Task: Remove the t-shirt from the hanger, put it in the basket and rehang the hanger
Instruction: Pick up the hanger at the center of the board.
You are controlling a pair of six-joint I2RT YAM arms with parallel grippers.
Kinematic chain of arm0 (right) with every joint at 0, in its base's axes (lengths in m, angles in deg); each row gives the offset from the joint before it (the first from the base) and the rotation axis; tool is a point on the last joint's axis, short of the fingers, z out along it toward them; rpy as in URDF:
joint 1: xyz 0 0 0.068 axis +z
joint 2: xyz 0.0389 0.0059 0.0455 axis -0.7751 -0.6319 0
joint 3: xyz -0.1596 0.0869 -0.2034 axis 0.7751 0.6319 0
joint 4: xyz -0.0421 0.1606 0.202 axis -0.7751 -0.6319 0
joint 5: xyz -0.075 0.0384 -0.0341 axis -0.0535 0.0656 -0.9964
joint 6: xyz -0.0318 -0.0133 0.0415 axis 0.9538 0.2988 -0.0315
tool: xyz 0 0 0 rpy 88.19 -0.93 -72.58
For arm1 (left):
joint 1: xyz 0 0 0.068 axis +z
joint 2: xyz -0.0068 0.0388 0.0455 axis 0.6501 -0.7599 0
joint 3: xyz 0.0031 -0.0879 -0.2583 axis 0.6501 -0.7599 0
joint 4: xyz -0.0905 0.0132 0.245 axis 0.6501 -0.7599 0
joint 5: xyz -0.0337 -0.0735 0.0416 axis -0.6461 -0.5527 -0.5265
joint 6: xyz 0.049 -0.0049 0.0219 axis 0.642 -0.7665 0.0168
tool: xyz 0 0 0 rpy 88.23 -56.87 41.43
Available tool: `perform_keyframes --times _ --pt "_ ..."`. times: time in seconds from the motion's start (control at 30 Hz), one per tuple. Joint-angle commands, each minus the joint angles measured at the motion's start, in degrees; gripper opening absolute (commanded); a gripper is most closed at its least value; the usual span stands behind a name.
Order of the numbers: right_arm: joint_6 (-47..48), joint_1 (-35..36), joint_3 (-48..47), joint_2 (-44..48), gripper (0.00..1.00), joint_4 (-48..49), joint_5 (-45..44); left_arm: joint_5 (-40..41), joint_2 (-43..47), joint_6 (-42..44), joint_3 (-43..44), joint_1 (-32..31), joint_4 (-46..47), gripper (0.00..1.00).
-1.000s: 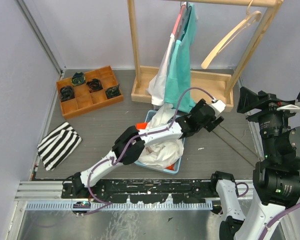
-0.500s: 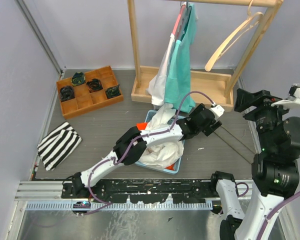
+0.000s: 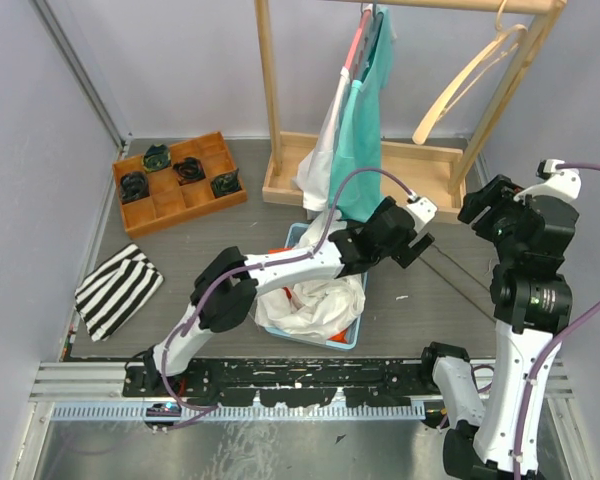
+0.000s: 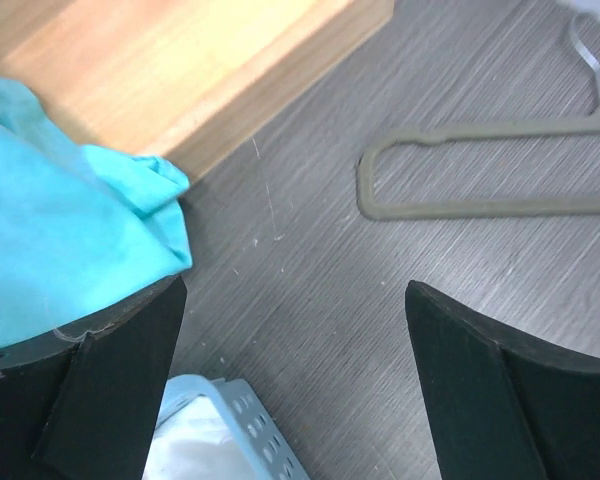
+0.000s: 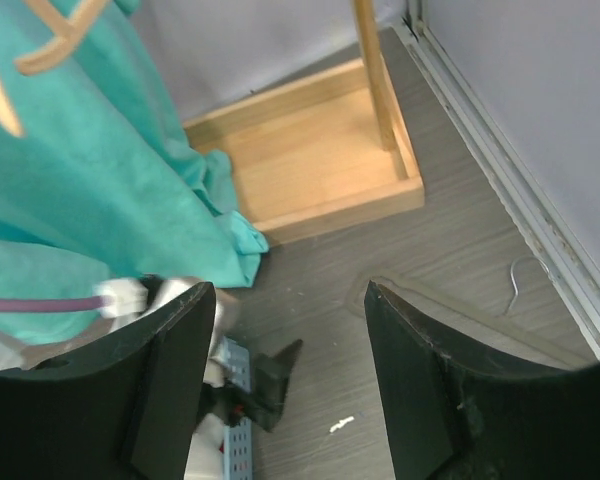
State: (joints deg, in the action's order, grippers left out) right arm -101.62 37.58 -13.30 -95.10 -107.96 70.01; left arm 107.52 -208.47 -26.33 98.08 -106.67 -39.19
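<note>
Currently two grippers are counted. The left gripper (image 3: 418, 230) (image 4: 295, 292) is seen with jaws spread wide and nothing between them. The right gripper (image 3: 483, 204) (image 5: 290, 295) is seen with jaws partly apart, also gripping nothing.

One teal t-shirt (image 3: 365, 130) (image 5: 90, 180) (image 4: 50, 250) is noted, hung from the rail of the one wooden rack (image 3: 270, 80) (image 5: 320, 170). Its own hanger is mostly hidden by fabric. The hem is bunched just beside the left finger of the left jaws. It is ahead and to the left of the right jaws.

Three hangers are implied, and two are seen clearly. One bare wooden hanger (image 3: 470, 75) is hooked on the rail, above and ahead of the right jaws. One thin grey hanger (image 4: 480, 129) is laid flat on the table (image 3: 220, 250), ahead and to the right of the left jaws.

One white garment (image 3: 325, 150) is hung against the far side of the t-shirt from both jaws. The rack's base (image 4: 180, 60) is directly ahead of the left jaws, behind the hem. The left arm's wrist is placed between the right jaws and the hem.

Behind the left jaws, one pale blue basket (image 3: 350, 335) (image 4: 250, 420) holding white cloth (image 3: 310, 305) is recorded. Well apart to the left, one wooden tray (image 3: 160, 212) with four dark items and one striped cloth (image 3: 118, 288) are recorded.
</note>
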Motion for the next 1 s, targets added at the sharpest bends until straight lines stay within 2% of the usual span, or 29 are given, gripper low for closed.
perform_keyframes --times 0.0,0.43,0.7,0.97 --pt "1.1 0.3 4.6 -1.2 0.67 3.1 -4.1 -1.1 5.2 -1.5 -2.0 -0.1 0.7 0.98" --pt "-0.5 0.3 14.8 -5.8 0.67 8.5 -2.4 -0.3 19.6 -5.5 -14.3 -0.1 1.2 0.98" --pt "-1.1 0.3 19.4 -12.8 0.67 11.0 -3.1 0.3 29.2 -6.7 -22.1 0.1 1.7 0.98" --pt "-2.2 1.8 23.8 -19.1 0.67 16.0 -5.4 -1.1 34.6 -7.8 -27.3 0.4 2.8 0.98"
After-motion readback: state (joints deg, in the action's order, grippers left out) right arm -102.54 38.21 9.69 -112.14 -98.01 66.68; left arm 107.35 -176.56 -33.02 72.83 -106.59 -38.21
